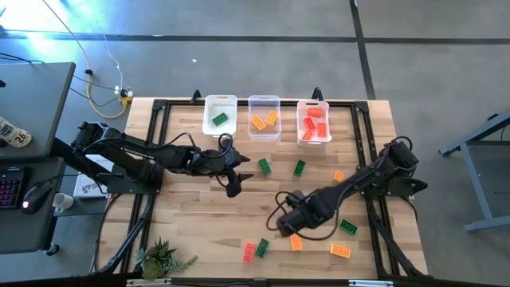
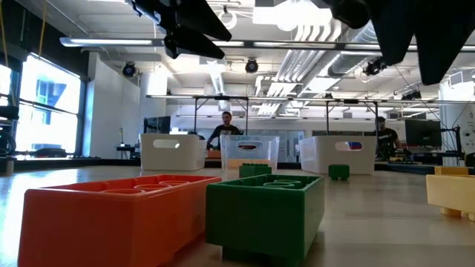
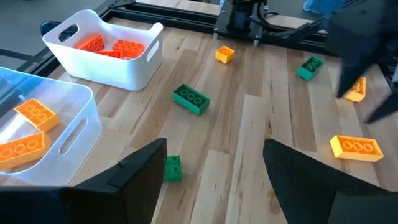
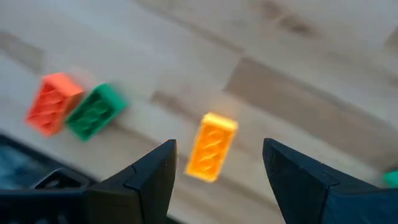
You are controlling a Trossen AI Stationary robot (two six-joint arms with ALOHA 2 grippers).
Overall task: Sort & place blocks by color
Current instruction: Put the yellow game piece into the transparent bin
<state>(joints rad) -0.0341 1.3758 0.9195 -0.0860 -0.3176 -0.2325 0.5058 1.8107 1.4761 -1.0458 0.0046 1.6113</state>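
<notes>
The right gripper (image 1: 285,226) hovers over the table's (image 1: 191,215) near right part, fingers apart and holding nothing — an orange block (image 4: 211,147) lies between them on the wood, with a red block (image 4: 53,102) and a green block (image 4: 94,111) touching each other nearby. The left gripper (image 1: 236,182) hangs near the table's middle, fingers spread and empty, a small green block (image 3: 172,168) just beside one finger. Three bins (image 1: 264,117) at the far edge hold green, orange and red blocks — other blocks lie scattered on the table.
</notes>
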